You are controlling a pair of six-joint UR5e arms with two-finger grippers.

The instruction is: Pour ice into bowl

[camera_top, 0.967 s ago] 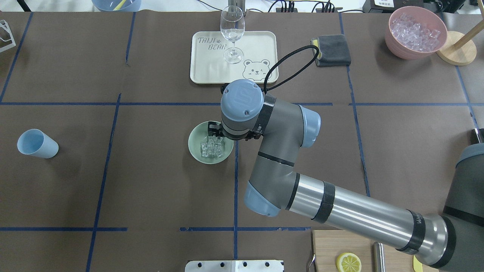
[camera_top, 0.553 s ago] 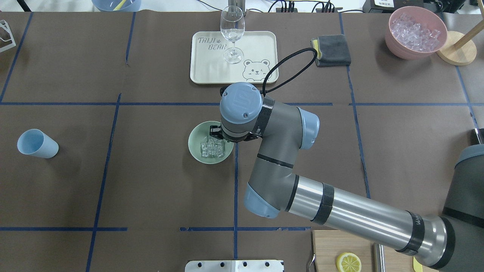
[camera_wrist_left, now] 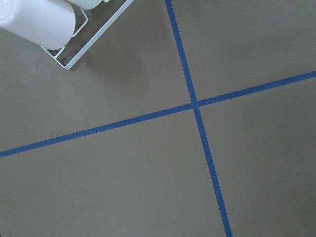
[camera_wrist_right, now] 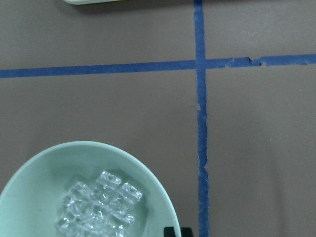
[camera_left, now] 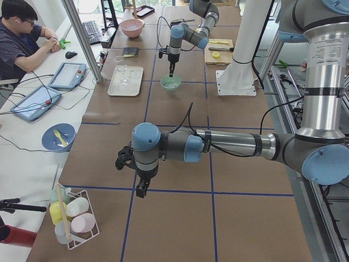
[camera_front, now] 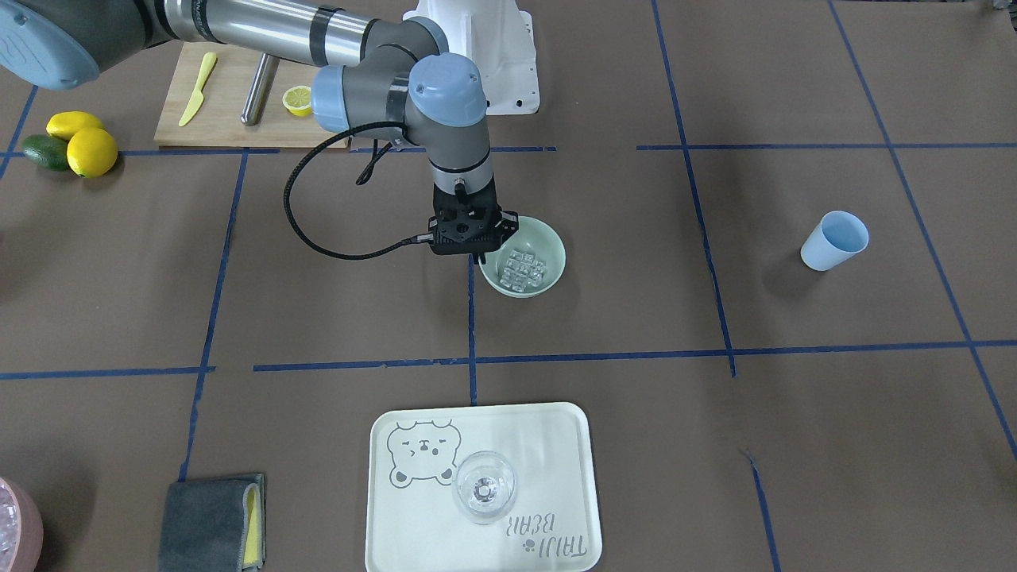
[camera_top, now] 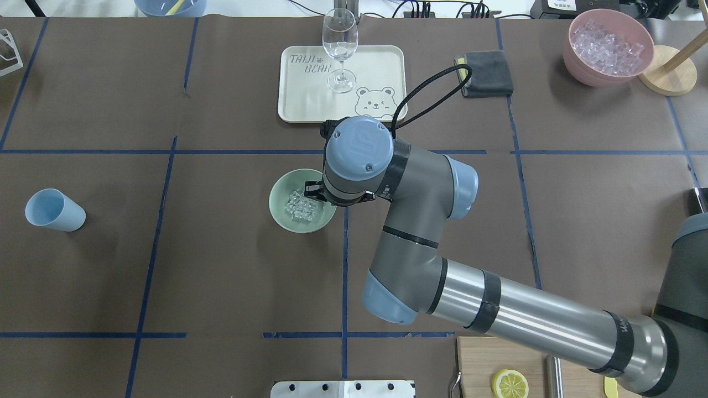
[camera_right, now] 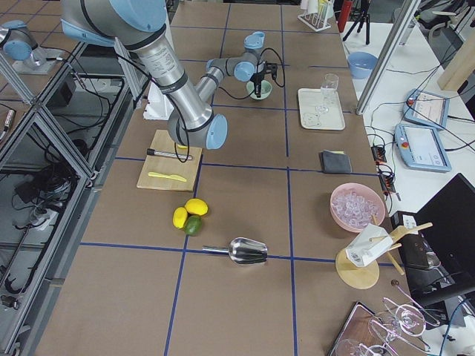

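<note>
Since ice lies in the bowl, the right hand seems clamped on its rim to reposition it. The left hand: empty, still above the table; whether open or closed, cannot tell.

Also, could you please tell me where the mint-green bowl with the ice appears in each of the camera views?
Exterior front-facing: mint-green bowl just right of centre.
Overhead exterior: just left of centre.
Exterior left: top centre, far up the table.
Exterior right: top centre, far up the table.
Left wrist-mounted: not in it.
Right wrist-mounted: bottom left corner.
Shared landmark: the bear tray, in all four exterior views.
</note>
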